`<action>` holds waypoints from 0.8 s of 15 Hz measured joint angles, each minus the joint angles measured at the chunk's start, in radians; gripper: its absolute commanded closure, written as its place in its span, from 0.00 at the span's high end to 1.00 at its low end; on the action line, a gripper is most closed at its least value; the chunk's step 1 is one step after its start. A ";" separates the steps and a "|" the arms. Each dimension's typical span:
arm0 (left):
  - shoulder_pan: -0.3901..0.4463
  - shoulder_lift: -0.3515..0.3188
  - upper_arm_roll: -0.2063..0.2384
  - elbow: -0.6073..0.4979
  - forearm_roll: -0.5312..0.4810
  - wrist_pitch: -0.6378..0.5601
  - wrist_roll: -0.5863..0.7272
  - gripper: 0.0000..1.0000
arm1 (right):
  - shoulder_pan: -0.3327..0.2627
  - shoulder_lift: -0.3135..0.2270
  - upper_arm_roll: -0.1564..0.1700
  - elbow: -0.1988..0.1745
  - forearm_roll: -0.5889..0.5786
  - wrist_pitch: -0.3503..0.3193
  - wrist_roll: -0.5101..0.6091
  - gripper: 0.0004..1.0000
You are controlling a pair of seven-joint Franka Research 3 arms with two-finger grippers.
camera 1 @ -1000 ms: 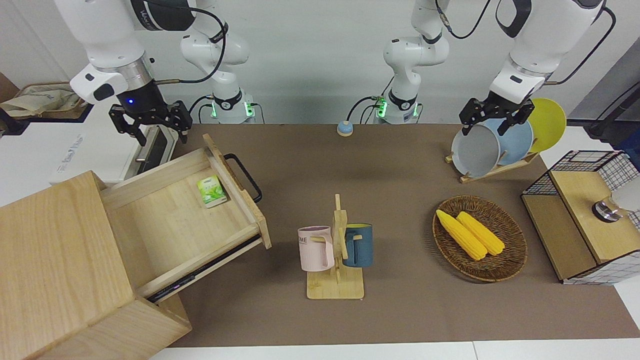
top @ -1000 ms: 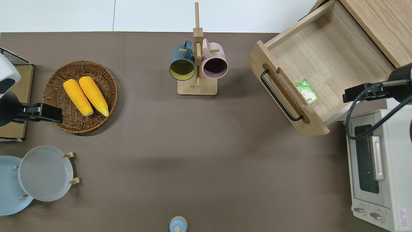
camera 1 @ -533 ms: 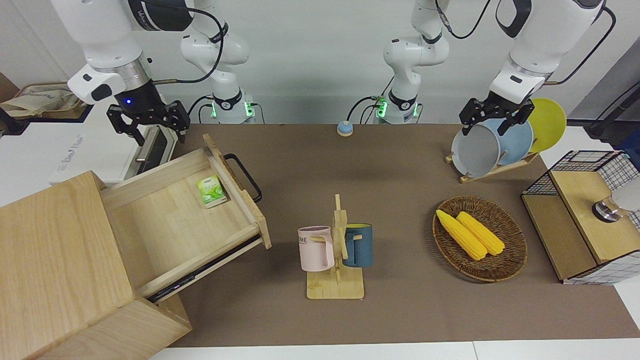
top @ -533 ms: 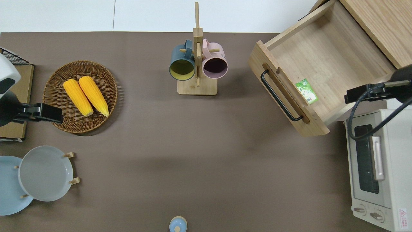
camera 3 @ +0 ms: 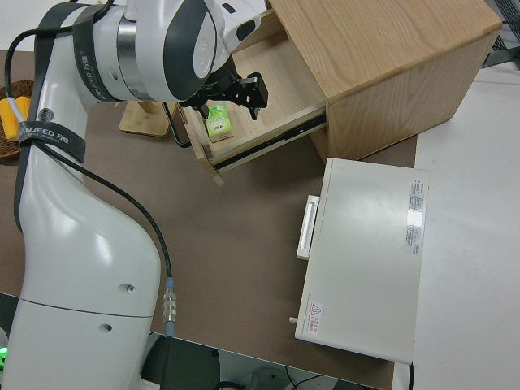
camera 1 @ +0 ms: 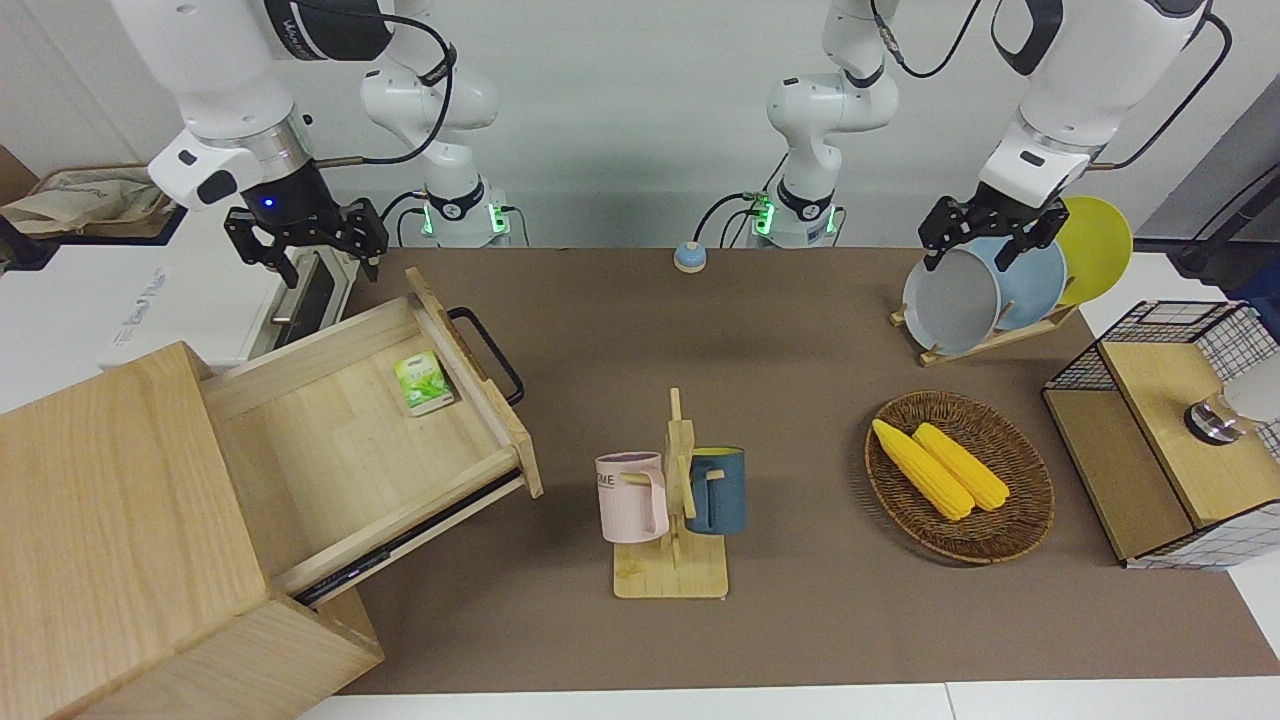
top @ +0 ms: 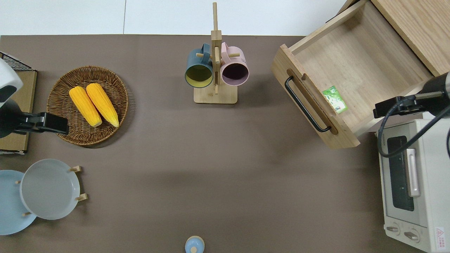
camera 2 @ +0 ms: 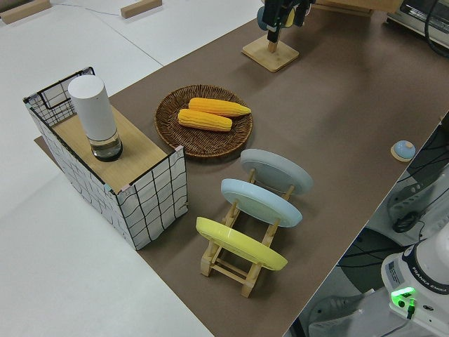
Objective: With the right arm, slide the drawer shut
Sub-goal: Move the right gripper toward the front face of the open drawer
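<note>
Right gripper (camera 1: 304, 245) aloft, fingers (camera 1: 262, 250) spread wide, holding and touching nothing.
Drawer (top: 351, 75) stands open; bar handle (top: 306, 105) runs diagonally, facing the tabletop centre.

You had two glossy white jointed arms with black cables, green-lit bases, and black two-finger tools; the right arm (camera 1: 225, 95) wore a silver wrist ring and blue light.

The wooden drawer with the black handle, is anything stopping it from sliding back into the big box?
Nothing visible blocks it. The light-wood drawer stands pulled out of the pale wooden cabinet, and only a small green packet lies flat inside it, lower than the walls. The right gripper hangs empty, open, clear of the black bar handle.
</note>
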State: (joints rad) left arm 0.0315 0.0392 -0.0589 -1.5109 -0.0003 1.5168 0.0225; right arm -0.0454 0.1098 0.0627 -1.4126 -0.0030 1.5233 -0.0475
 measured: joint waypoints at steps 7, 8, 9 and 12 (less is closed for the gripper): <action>0.000 0.000 0.000 0.000 0.000 0.000 0.000 0.99 | 0.000 -0.003 0.000 0.001 0.000 -0.013 -0.003 0.00; 0.000 0.000 0.000 0.000 0.000 0.000 0.000 0.99 | 0.000 -0.004 0.000 0.000 0.000 -0.013 -0.004 0.00; 0.000 0.000 0.000 0.000 0.000 0.000 0.000 0.99 | 0.000 -0.004 0.000 0.001 0.000 -0.013 -0.005 0.00; 0.000 0.000 0.000 0.000 0.000 0.000 0.000 0.99 | 0.000 -0.005 0.001 0.001 0.000 -0.023 -0.006 0.00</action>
State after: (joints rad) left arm 0.0315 0.0392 -0.0589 -1.5109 -0.0003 1.5168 0.0225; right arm -0.0453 0.1052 0.0642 -1.4121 -0.0031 1.5004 -0.0533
